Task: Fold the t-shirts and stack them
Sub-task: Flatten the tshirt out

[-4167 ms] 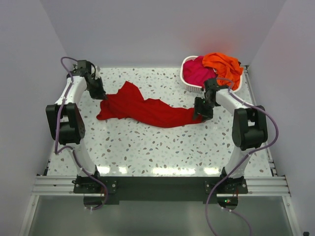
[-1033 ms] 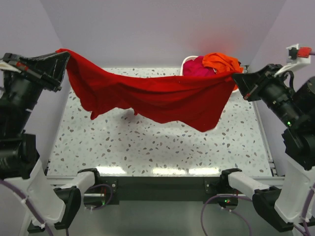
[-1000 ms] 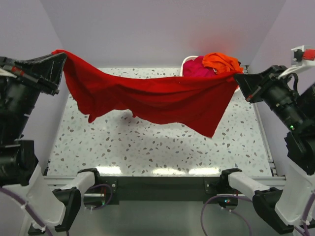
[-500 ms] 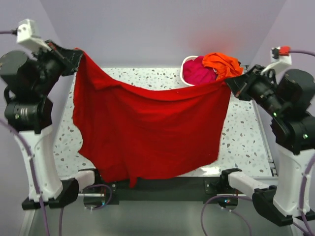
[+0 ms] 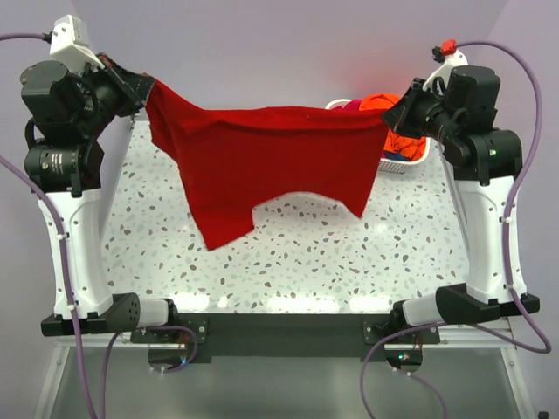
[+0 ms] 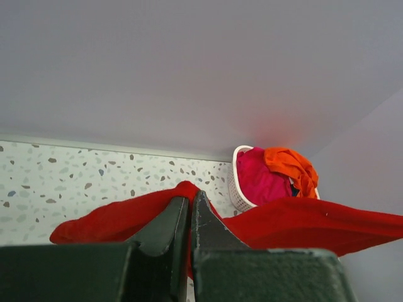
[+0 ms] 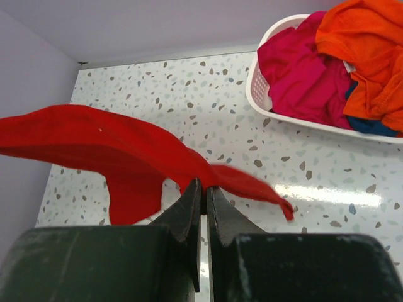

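Left gripper, right gripper clenched on red t-shirt, spread aloft | nothing folded or stacked | magenta t-shirt, orange t-shirt in basket

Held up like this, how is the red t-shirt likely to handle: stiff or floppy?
Probably very floppy: the red t-shirt sags between the left gripper and right gripper, one side hanging lower. Likely light: two small pinches carry it whole.
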{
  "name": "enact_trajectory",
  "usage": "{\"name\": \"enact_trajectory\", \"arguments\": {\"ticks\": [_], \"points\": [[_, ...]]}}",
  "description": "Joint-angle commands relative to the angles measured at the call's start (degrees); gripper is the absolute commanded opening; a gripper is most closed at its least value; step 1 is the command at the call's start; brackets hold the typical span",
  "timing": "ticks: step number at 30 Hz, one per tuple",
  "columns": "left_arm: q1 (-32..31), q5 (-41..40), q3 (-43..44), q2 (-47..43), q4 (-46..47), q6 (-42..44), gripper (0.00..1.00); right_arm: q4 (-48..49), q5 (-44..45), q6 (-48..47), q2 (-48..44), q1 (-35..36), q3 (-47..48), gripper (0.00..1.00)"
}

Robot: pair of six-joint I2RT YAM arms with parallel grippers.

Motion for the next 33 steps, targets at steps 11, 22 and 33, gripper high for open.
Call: {"name": "enact_trajectory", "arguments": {"ticks": [11,22,33], "points": [[-0.23,3.59,5.58,-15.35,-4.57,1.38,0.00,-3.58,12.00,-4.84,-13.19,-0.09,7.63,0.00],[-0.23,2.44,8.58,-19.05,-3.70,-6.88,0.00,-6.14,21.94,-7.83,-16.28,-0.09,15.74,0.00],[-0.23,7.62,-23.20,-13.61,12.71,-6.71,0.00,9.05,21.24,-7.48,-12.25,-0.18,-15.97,0.00]]}}
